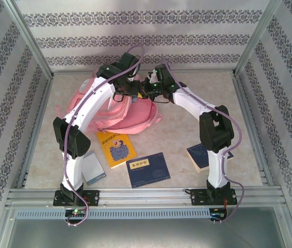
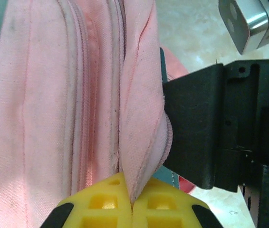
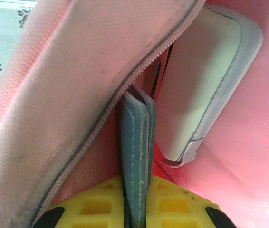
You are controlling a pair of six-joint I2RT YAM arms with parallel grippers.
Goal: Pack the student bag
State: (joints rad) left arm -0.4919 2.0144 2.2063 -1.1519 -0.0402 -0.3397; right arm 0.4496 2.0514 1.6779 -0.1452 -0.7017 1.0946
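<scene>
Inspector: Left hand (image 2: 132,208)?
Officer: Pressed together, pinching a pink fabric fold of the student bag (image 2: 39,104) beside a zip
Inspector: Right hand (image 3: 135,209)?
Officer: Pinching a thin blue-grey stitched booklet, under a zip edge
Inspector: Bag location?
Officer: Far middle of the table (image 1: 182,132). 1 yellow book (image 1: 116,148) and 2 blue books (image 1: 147,169) lie nearer the arm bases, apart from it

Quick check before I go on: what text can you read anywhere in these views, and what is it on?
Nothing is clear enough to quote.
On the yellow book: dark print near its top edge, too small to read.
On one blue book: a yellow label with dark characters, blurred.
On the backpack: no lettering visible.
</scene>
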